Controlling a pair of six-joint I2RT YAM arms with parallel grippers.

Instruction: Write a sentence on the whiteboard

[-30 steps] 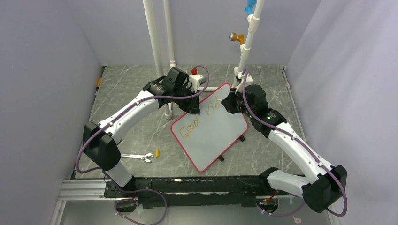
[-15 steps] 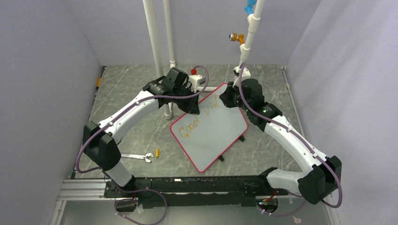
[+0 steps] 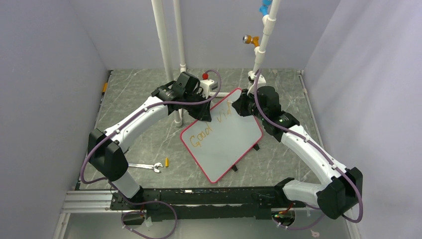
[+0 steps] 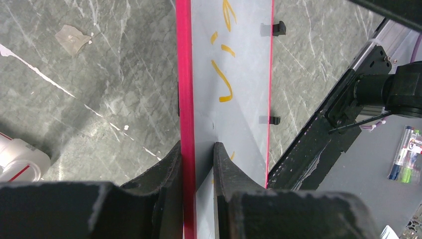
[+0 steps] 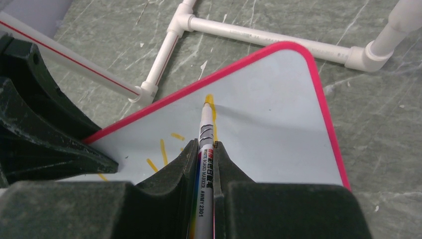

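The whiteboard (image 3: 226, 139), pale with a red-pink rim, lies tilted on the grey floor. Orange writing (image 3: 209, 127) on it reads "Good vi" and a further stroke. My left gripper (image 3: 205, 115) is shut on the board's upper left rim; the left wrist view shows its jaws clamping the red edge (image 4: 186, 99). My right gripper (image 3: 238, 106) is shut on a white marker (image 5: 205, 164) at the board's top corner. The marker's orange tip (image 5: 207, 101) touches the board (image 5: 278, 119) at the top of a fresh vertical stroke.
White PVC pipes (image 3: 164, 50) stand behind the board, with pipe sections on the floor (image 5: 259, 35). A wrench (image 3: 147, 167) and a small orange cap (image 3: 167, 162) lie at the front left. Spare markers (image 4: 404, 154) show at the edge of the left wrist view.
My right gripper has moved with the marker up toward the board's top corner, drawing a stroke after "vi". My left gripper has stayed clamped on the rim.
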